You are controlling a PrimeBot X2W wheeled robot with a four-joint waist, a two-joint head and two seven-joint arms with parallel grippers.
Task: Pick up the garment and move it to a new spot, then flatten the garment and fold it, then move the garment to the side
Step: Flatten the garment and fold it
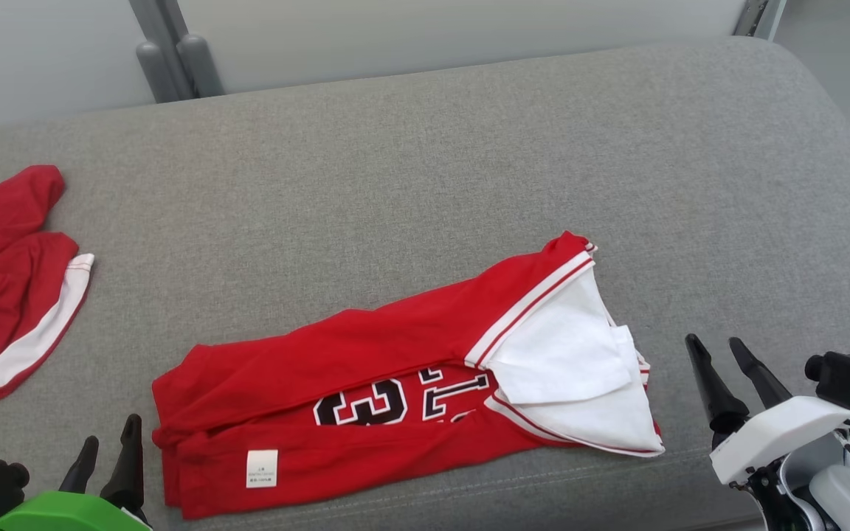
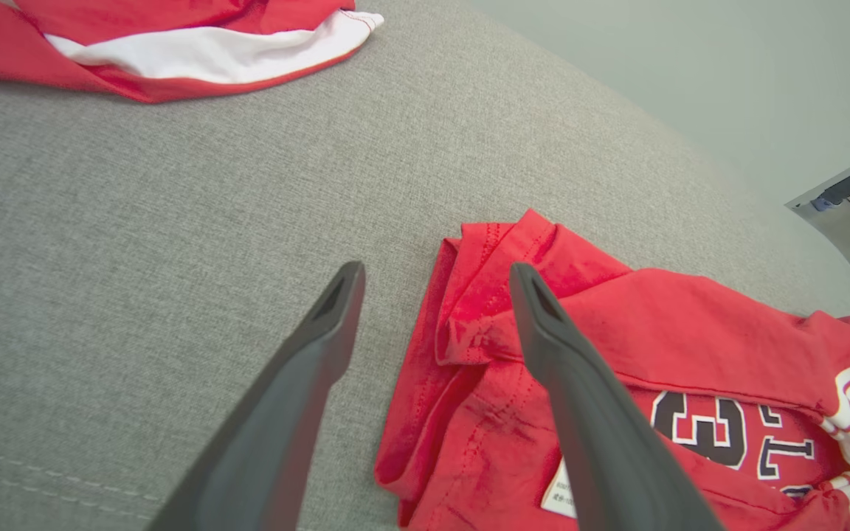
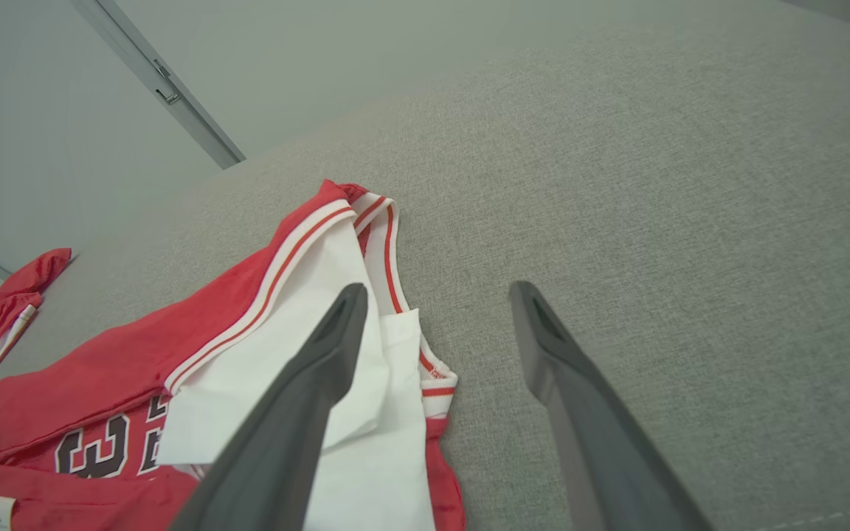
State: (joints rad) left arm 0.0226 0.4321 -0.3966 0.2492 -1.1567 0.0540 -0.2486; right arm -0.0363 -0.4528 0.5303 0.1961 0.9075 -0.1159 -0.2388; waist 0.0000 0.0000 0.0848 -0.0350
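While left pincer (image 1: 111,434) and right pincer (image 1: 714,345) gape, the garment (image 1: 366,354) lies between.

Fig. | garment (image 1: 336,354), lower centre of frame: black, white-edged numerals (image 1: 362,404) "3" and "1", partly hidden by a fold | white tag (image 1: 261,468), lower left: print too small to read

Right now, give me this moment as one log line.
jersey: folded, on couch | left claw: open, near left end | right claw: open, near right end
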